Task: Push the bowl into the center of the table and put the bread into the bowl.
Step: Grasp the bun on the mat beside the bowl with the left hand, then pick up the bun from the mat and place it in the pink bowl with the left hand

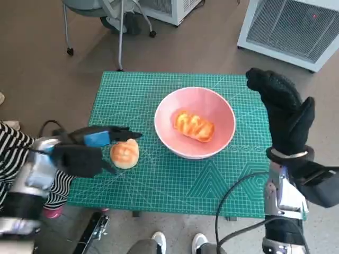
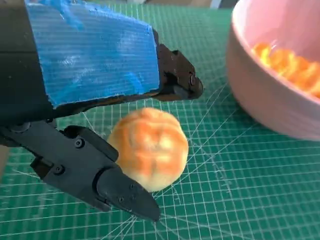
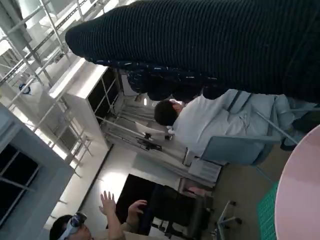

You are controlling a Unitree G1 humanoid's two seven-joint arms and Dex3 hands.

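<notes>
Left hand fingers spread around round bun, poised to grasp. Bowl centred, holds one loaf. Right hand raised clear, holding nothing, fingers together.

1. The round bun sits between the left hand's fingers, filling the gap.
2. Past those fingertips, a strip of bare green mat separates the bun from the pink bowl.
3. The bowl's wall stands beyond that strip; 1 bread piece already lies inside.
4. The right hand hangs well off to the bowl's right.
</notes>
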